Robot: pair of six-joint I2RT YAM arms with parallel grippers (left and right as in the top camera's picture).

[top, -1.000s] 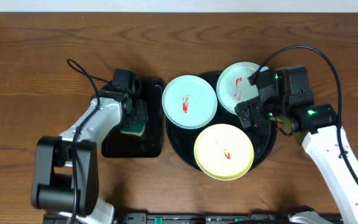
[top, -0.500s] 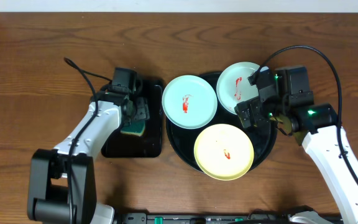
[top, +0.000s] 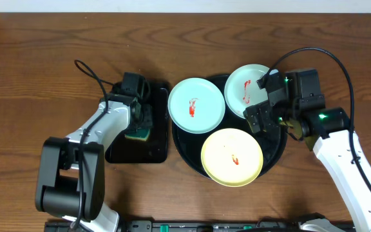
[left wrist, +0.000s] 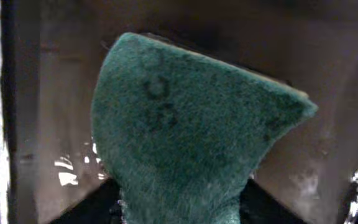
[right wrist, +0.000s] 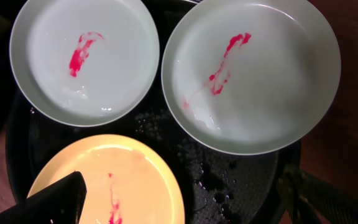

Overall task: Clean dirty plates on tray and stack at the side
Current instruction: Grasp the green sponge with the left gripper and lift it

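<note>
Two mint-blue plates (top: pixel 196 105) (top: pixel 248 90) and a yellow plate (top: pixel 232 156) lie on the round black tray (top: pixel 277 145), each with a red smear. They also show in the right wrist view: mint plates (right wrist: pixel 84 59) (right wrist: pixel 251 71), yellow plate (right wrist: pixel 126 180), tray (right wrist: pixel 235 180). My right gripper (top: pixel 261 119) is open and empty above the tray, between the right mint plate and the yellow plate (right wrist: pixel 182 202). My left gripper (top: pixel 140 122) is closing on a green sponge (left wrist: pixel 191 124) over the rectangular tray.
A small rectangular black tray (top: pixel 137 147) sits left of the round tray, its wet floor (left wrist: pixel 55 124) under the sponge. Bare brown table (top: pixel 44 58) surrounds both trays. A cable loops from each arm.
My left arm's elbow has swung a little; the gripper stays on the sponge over the rectangular tray. The right arm and plates have not moved.
</note>
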